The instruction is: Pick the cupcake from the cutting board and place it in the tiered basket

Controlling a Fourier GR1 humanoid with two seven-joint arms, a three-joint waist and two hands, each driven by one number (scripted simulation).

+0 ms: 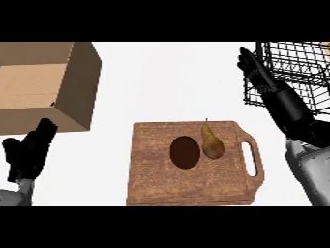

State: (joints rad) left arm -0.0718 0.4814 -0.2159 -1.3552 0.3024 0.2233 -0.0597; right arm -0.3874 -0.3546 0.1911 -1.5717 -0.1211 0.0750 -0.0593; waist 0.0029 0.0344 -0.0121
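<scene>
We look at the fingers of the right hand [278,97] first. They are straight and point up and away, and they hold nothing. Their tips lie against the left side of the black wire tiered basket [303,72], up in the far right corner of the counter. Behind the hand, the grey forearm runs down to the bottom right edge.

The left hand [28,150] is at the lower left. Its fingers are straight too, pointing up, and they hold nothing. It rests there, just below the open cardboard box [38,82] that sits at the far left.

Between the two arms lies the wooden cutting board [192,184], with its handle slot on the right side. The dark brown cupcake [185,151] sits near the middle of the board. A pear [210,140] lies just beside it on the right, stem pointing away from us, and we cannot tell if the two touch. The cupcake is well apart from both hands and from the basket.
</scene>
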